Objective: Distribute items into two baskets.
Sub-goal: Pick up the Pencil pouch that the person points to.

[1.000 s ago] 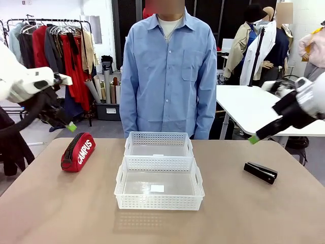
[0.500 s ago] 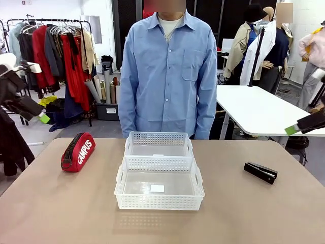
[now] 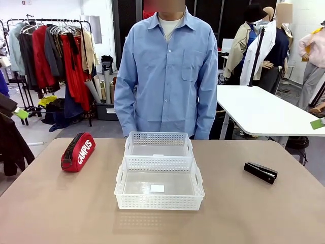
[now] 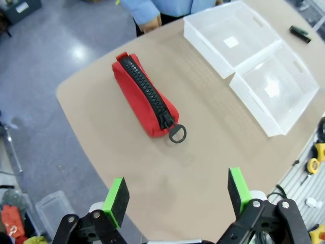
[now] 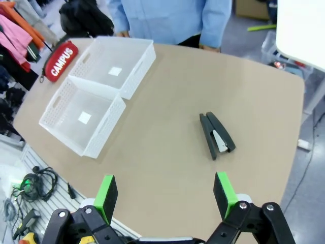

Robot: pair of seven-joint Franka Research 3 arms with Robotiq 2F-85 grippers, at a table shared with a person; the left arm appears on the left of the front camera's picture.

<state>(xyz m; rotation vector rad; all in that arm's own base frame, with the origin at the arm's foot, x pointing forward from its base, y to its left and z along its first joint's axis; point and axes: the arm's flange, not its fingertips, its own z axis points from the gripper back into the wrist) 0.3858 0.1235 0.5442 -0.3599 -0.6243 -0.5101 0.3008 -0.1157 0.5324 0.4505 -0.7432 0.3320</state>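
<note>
Two grippers high above the table (image 3: 61, 213), one off each side. Left gripper (image 4: 177, 195) wide open, green pads well apart, nothing between them; red pouch (image 4: 144, 99) on the tabletop below and ahead of it, zip up, ring pull toward the camera. Right gripper (image 5: 165, 194) likewise wide open and holding nothing; black stapler (image 5: 217, 135) on the tabletop below it, its two halves slightly parted at one end.

In the front view, near basket (image 3: 159, 202) at mid-table, a small white label on its floor. Far basket (image 3: 158, 138) directly behind it, end to end, touching, also with a label inside. Pouch (image 3: 78, 151) to the baskets' left, near but apart, lying aslant with "CAMPUS" on the side facing the camera. Stapler (image 3: 260, 172) to the right, well apart from both baskets, close to the table's right edge. Bare tabletop between each item and the baskets.

Person (image 3: 167, 76) in a blue shirt just behind the far edge, directly beyond the far basket, arms down. Farther back, a clothes rack (image 3: 51, 46) on the left and a white table (image 3: 254, 109) on the right.
</note>
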